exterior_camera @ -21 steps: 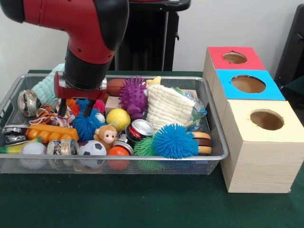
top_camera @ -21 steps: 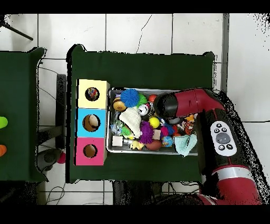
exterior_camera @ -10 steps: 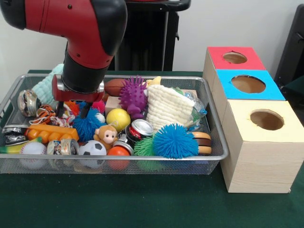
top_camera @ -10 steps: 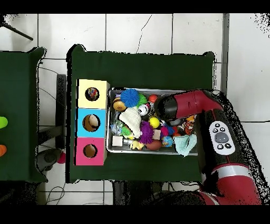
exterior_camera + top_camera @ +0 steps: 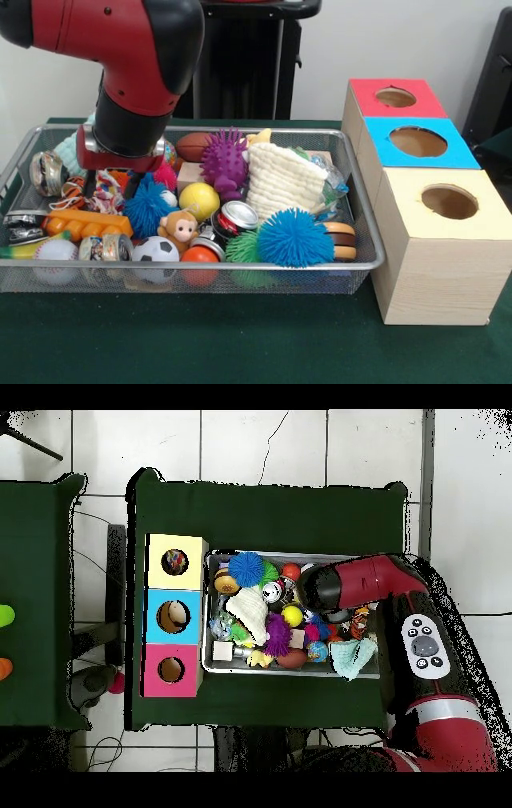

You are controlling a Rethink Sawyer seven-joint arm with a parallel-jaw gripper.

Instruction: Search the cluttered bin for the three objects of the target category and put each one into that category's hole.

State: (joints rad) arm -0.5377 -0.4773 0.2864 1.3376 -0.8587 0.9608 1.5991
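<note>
Front view shows our hand (image 5: 110, 182) low in the wire bin (image 5: 364, 240), just beside the small blue spiky ball (image 5: 148, 205), on the side away from the yellow ball (image 5: 198, 200). The two dark tips stand apart with nothing between them, so it is released. The boxes (image 5: 416, 176) with the three holes stand beside the bin, well apart from that ball. To do this well, we judge we should center the tips over one soft ball, sink straight down, and avoid snagging the rope toy (image 5: 96, 188) next to it.
</note>
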